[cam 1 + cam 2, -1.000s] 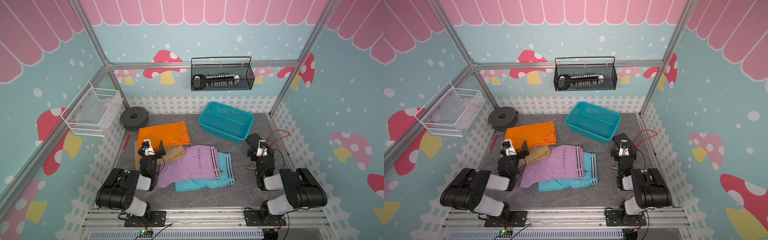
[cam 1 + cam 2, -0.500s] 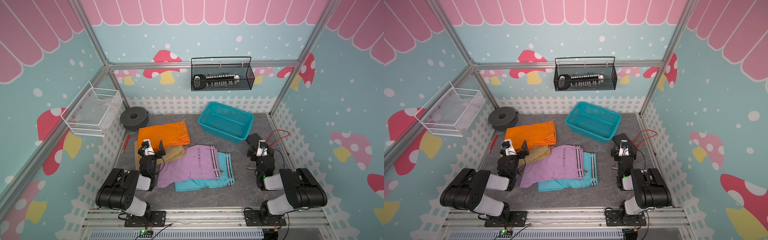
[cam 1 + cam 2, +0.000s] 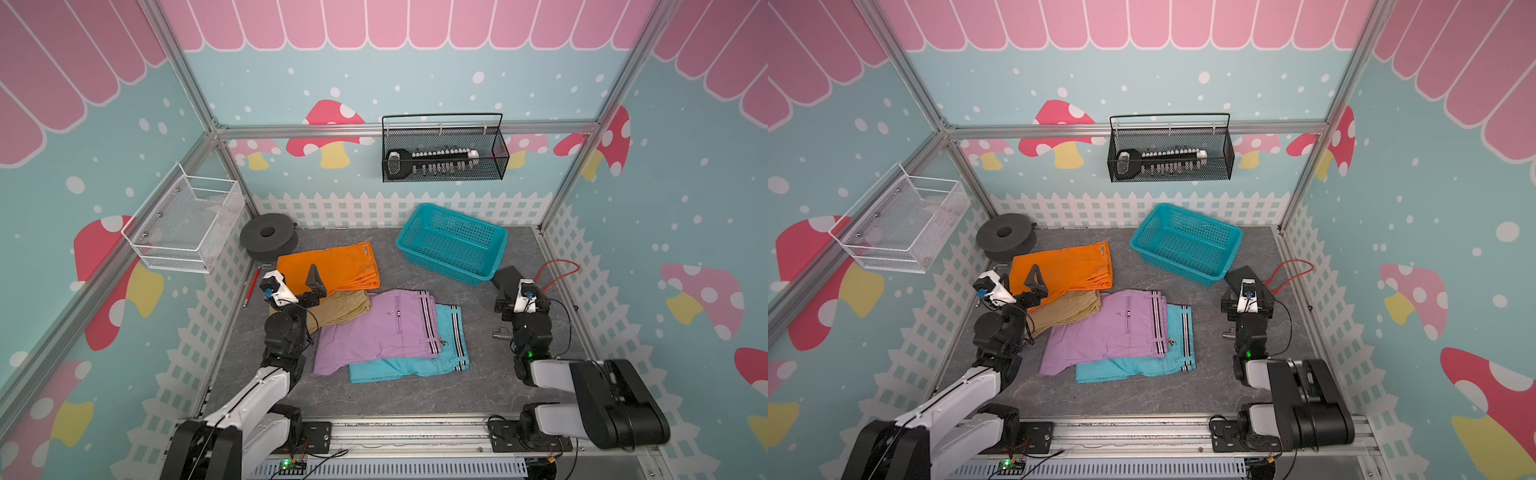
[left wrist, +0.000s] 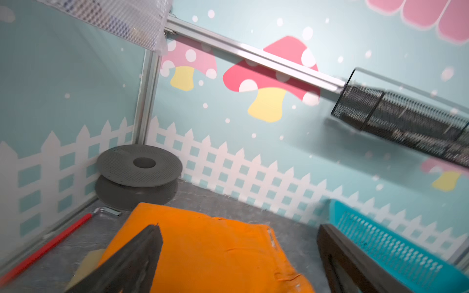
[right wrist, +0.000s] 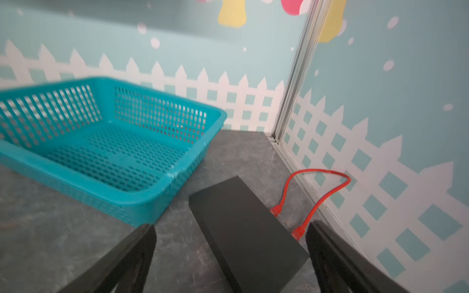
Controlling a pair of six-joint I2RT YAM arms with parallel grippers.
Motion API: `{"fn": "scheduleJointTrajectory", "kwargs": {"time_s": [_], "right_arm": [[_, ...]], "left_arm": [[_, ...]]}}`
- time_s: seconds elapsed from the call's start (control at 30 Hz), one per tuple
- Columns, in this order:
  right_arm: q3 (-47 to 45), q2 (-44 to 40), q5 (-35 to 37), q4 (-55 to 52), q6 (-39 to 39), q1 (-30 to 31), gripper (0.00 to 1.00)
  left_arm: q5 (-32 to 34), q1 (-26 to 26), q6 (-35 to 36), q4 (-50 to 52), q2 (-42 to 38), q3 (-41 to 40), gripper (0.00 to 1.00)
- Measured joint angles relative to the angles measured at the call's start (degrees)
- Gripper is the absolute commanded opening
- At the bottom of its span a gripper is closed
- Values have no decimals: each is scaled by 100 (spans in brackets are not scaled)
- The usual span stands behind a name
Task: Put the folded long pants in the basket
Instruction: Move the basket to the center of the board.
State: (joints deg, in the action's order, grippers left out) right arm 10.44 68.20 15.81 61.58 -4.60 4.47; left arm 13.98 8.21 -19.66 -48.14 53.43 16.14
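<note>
Four folded long pants lie on the grey floor in both top views: orange (image 3: pixel 336 266) at the back, khaki (image 3: pixel 347 305) partly under it, lilac (image 3: pixel 374 328) overlapping turquoise (image 3: pixel 415 361). The empty teal basket (image 3: pixel 496 237) stands at the back right. My left gripper (image 3: pixel 297 282) hovers open over the near left corner of the orange pants (image 4: pixel 215 253), with nothing between its fingers (image 4: pixel 142 253). Open and empty too, my right gripper (image 3: pixel 521 293) sits just right of the basket (image 5: pixel 157 111), over a black block (image 5: pixel 243 228).
A black wire basket (image 3: pixel 444 153) hangs on the back wall and a white wire basket (image 3: pixel 187 224) on the left wall. A grey spool (image 3: pixel 269 237) and a red-handled tool (image 3: pixel 251 286) lie at the left. A red cable (image 3: pixel 557 270) and small metal fitting (image 3: pixel 500 333) lie at the right.
</note>
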Motion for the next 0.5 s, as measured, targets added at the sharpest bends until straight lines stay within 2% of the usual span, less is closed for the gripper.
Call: {"fn": "scheduleJointTrajectory", "kwargs": {"time_s": [0.1, 0.17, 0.23, 0.33, 0.4, 0.5], "right_arm": [[415, -1705, -26, -1231, -953, 33, 98], [627, -2393, -446, -1681, -1497, 24, 95], [837, -2658, -1051, -2035, -1991, 46, 92], [1215, -2227, -1950, -2636, -2640, 114, 86], [1523, -1550, -2472, -2990, -2966, 275, 81], [1965, -455, -3003, -3504, -3171, 713, 82]], "left_arm": [[-4, 57, -728, 570, -636, 20, 99], [-195, 48, -1075, 697, -669, 35, 99], [-560, 42, -1346, 986, -313, 282, 91], [-1292, 44, -1593, 1825, 907, 1484, 67], [-1812, 63, -1646, 2284, 1746, 2413, 64], [-2310, 184, -1659, 2728, 2614, 3220, 63]]}}
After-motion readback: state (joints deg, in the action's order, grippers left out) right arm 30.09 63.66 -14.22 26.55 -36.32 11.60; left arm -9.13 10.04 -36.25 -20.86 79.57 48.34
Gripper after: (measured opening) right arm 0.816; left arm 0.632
